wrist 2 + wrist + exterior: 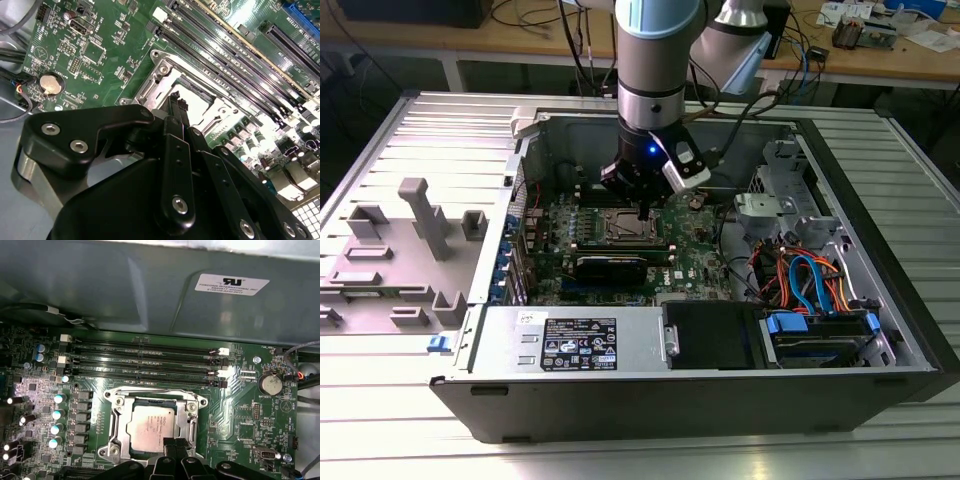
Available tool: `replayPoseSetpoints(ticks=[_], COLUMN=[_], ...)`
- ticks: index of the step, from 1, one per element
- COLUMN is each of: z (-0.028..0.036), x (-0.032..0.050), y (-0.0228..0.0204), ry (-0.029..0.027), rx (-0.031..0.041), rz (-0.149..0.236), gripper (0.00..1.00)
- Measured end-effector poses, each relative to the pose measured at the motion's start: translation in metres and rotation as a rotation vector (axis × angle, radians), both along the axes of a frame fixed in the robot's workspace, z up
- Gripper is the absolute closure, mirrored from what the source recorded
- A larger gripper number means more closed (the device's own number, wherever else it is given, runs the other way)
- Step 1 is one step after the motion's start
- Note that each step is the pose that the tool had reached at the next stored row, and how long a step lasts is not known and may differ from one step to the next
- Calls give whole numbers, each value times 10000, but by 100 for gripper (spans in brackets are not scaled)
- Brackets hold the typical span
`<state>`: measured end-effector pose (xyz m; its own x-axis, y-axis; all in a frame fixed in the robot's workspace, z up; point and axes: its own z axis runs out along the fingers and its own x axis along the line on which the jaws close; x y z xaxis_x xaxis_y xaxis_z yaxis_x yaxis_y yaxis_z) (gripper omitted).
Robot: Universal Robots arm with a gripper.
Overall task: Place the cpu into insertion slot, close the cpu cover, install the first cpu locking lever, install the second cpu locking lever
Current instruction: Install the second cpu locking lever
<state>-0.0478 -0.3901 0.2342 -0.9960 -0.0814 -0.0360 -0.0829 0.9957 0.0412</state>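
So the cpu (150, 426) is already sitting in the insertion slot (121, 410), silver top up, and in the first wrist view the cpu cover (155, 394) looks folded down over it, its frame running round the chip with the window showing the metal lid. The gripper (176, 98) hangs right over one edge of the socket, fingers pinched together to a narrow tip with nothing between them that I can make out, tip right at the frame's edge.

From the exterior view the arm stands nearly straight up over the green motherboard (692, 250) inside the open PC case (840, 330), so it's a vertical poke job.

My read: this is the press-down or lever stage. To do it well I'd keep the closed tip on the metal frame or on the lever wire itself, never on the chip lid or the memory slots (145, 362) just beside it. Push slow and steady, and make sure the cover lies flat all round first. I can't tell from these shots whether either lever is hooked yet, so check that near edge.
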Motion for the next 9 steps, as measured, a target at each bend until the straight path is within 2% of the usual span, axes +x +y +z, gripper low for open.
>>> replayPoseSetpoints(ticks=[3,6,9], z=[-1,-1,1], x=[0,0,0], y=[-20,-62,-96], ry=[2,3,4], rx=[-1,-8,-43], rz=[0,0,0], gripper=[89,89,89])
